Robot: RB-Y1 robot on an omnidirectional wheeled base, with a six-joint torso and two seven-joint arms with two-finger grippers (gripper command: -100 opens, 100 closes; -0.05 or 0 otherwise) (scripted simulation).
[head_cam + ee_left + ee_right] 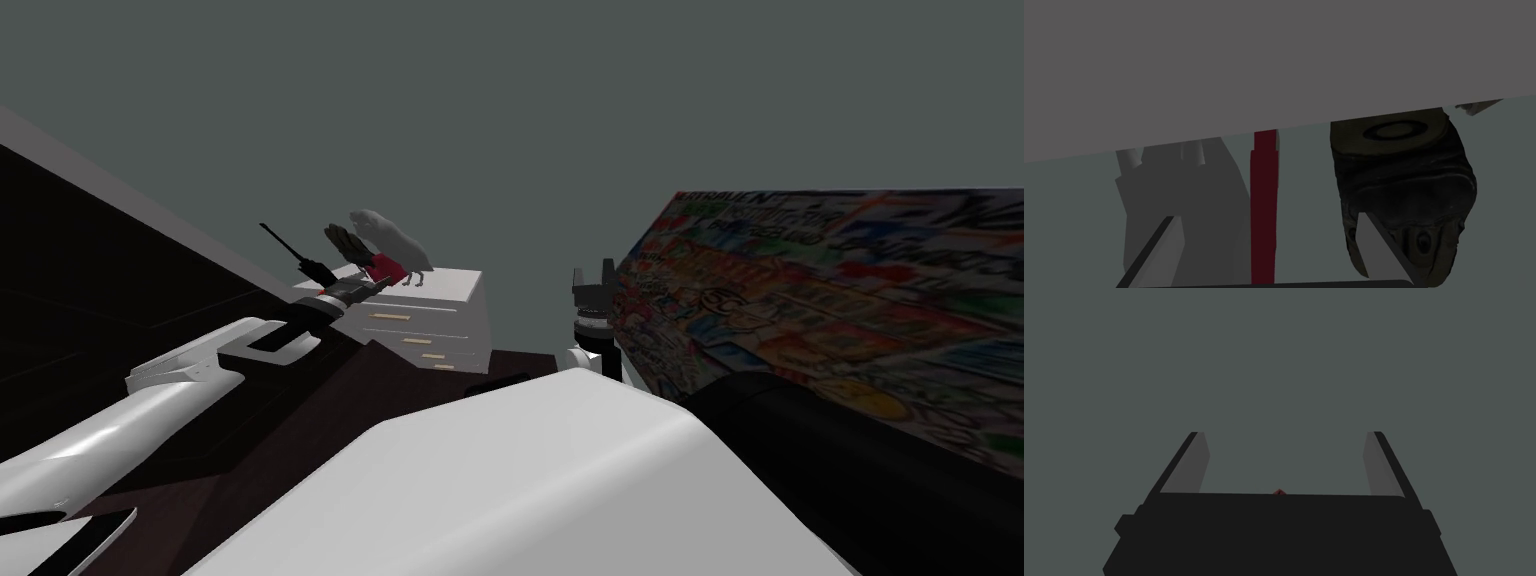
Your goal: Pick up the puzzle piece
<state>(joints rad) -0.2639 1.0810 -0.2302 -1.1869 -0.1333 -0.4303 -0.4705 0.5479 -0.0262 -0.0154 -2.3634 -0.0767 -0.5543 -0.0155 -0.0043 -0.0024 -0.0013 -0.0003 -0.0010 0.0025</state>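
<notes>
The puzzle piece is a thin dark red slab standing edge-on between the fingers of my left gripper, which is open and does not press it. In the head view the red piece stands on top of a white drawer chest, with my left gripper reaching in at it from the left. A dark olive glove-like thing sits just beyond one of the fingers. My right gripper is open with nothing in it, raised at my right side.
A grey animal figure and the dark glove-like thing crowd the chest top around the piece. A grey shape stands beside the other finger. A flat grey surface lies beyond them. A colourful patterned panel stands close on the right.
</notes>
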